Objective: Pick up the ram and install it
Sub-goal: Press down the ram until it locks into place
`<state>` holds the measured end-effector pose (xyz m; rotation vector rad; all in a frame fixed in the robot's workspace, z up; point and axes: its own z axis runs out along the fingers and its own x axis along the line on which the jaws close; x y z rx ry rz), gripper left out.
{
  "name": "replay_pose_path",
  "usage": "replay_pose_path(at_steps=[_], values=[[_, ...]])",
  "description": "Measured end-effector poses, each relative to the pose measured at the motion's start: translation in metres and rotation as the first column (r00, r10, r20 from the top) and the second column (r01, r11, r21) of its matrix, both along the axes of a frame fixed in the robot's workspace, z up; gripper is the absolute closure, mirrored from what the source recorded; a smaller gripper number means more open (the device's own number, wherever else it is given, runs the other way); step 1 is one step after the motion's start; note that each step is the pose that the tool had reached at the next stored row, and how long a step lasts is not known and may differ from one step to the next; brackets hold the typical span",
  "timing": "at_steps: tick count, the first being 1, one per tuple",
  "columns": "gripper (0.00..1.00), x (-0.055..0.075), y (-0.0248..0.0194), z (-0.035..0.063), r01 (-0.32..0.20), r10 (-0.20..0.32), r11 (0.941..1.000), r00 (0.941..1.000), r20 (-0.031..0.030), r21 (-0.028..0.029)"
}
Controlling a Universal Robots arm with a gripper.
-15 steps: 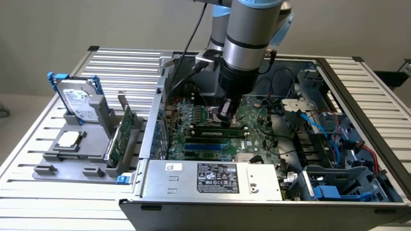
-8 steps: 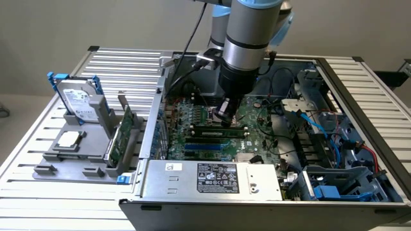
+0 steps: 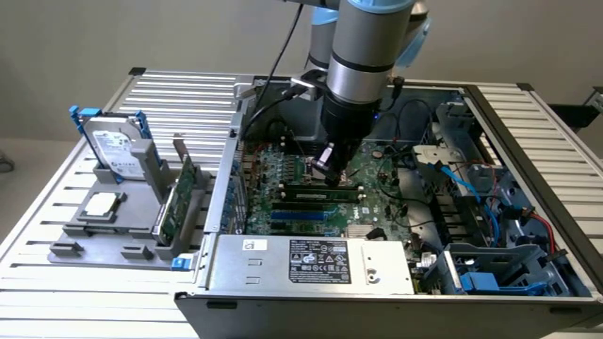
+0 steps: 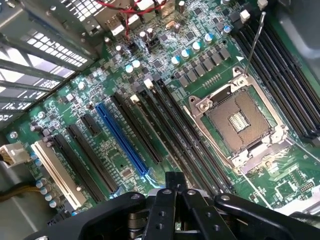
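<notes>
The ram (image 3: 320,189) is a long narrow green stick with dark chips. It lies along the memory slots of the motherboard (image 3: 382,201) inside the open computer case. My gripper (image 3: 330,174) hangs straight above its middle, at or just over its top edge; I cannot tell whether they touch. In the wrist view the gripper (image 4: 173,181) has its black fingers pressed together with nothing green between them. Ahead of the fingers run black memory slots (image 4: 172,122) and the bare processor socket (image 4: 242,120). The ram is among the memory slots in that view.
A grey fixture (image 3: 94,244) at the exterior view's left holds a hard drive (image 3: 118,148), a processor chip (image 3: 101,205) and the taller green expansion card (image 3: 179,201). The power supply (image 3: 311,261) closes the case's near side. Blue and red cables (image 3: 471,191) run at the right.
</notes>
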<state>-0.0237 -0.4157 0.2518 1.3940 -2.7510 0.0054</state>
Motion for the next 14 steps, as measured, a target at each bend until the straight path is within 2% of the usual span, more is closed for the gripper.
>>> replay_pose_path(at_steps=[7,11,14], values=[[0.89,0.0,0.0,-0.0021,0.089,-0.089,0.996,0.996,0.0047,-0.0058],[0.89,0.0,0.0,-0.0033,0.138,-0.138,0.9904,0.9904,0.0081,-0.0072],[0.89,0.0,0.0001,-0.0036,0.178,-0.178,0.984,0.984,0.0098,-0.0065]])
